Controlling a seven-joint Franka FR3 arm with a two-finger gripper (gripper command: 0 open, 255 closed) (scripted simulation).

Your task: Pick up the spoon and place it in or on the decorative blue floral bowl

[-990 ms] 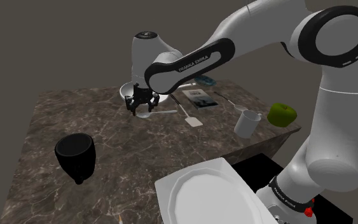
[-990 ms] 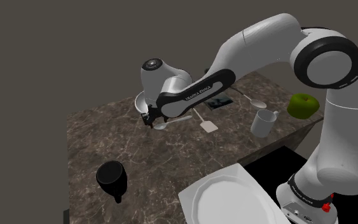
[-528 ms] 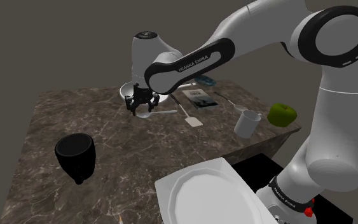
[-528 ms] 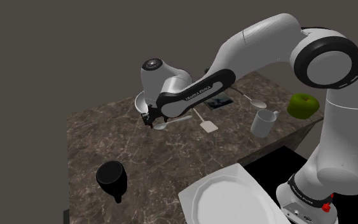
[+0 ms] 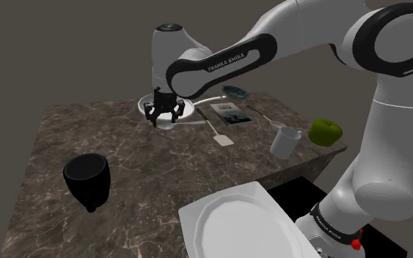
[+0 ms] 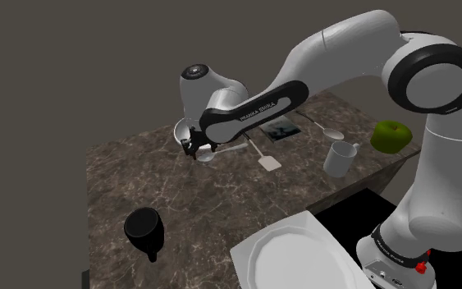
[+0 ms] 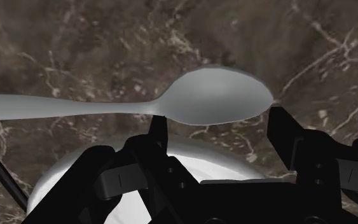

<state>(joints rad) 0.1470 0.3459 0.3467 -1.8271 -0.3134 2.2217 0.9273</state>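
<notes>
Spoon (image 7: 215, 95) clasped in pincer (image 7: 217, 118), handle jutting sideways, white pan (image 7: 69, 170) just beside

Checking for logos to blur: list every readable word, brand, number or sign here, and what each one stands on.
"FRANKA EMIKA": white letters on the dark band of the arm, also seen in the second exterior view.
White print on the dark ring at the arm's foot: too small to read.
Print on the flat card on the table: too blurred to read.
</notes>
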